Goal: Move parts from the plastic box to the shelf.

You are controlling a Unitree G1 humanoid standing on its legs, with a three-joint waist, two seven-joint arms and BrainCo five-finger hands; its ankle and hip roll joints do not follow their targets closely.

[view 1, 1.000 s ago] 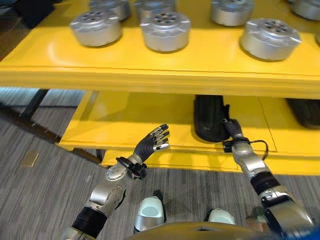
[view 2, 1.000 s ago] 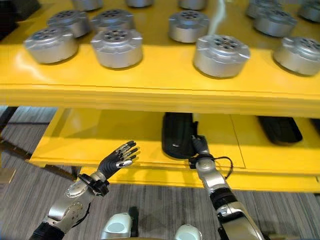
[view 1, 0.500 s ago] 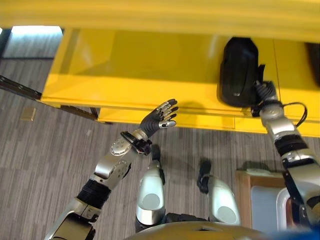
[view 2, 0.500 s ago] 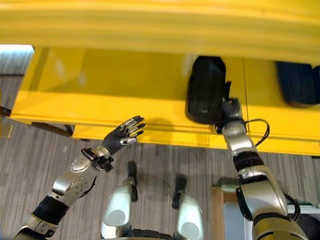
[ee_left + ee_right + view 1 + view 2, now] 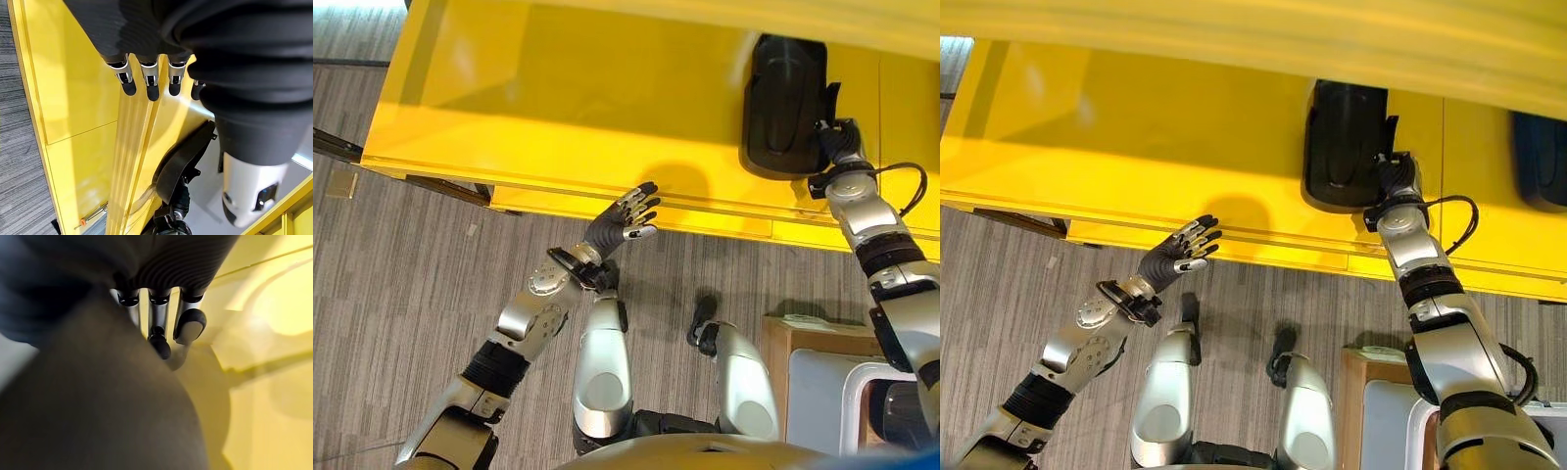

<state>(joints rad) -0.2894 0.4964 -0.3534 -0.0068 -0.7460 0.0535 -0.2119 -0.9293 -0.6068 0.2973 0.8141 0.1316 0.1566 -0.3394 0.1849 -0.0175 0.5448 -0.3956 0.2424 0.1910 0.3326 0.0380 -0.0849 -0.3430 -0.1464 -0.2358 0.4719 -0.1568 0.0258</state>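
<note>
On the yellow shelf (image 5: pixel 558 108), the right hand (image 5: pixel 1397 182) grips the black part (image 5: pixel 1344 147); the left hand (image 5: pixel 625 217) hovers wide, empty.

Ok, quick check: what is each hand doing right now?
Left hand: open, fingers straight, holding nothing, by the shelf edge.
Right hand: gripping the black part on the shelf.

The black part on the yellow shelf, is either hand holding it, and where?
The right hand is gripping the black part's right side. The left hand is open, holding nothing.
</note>
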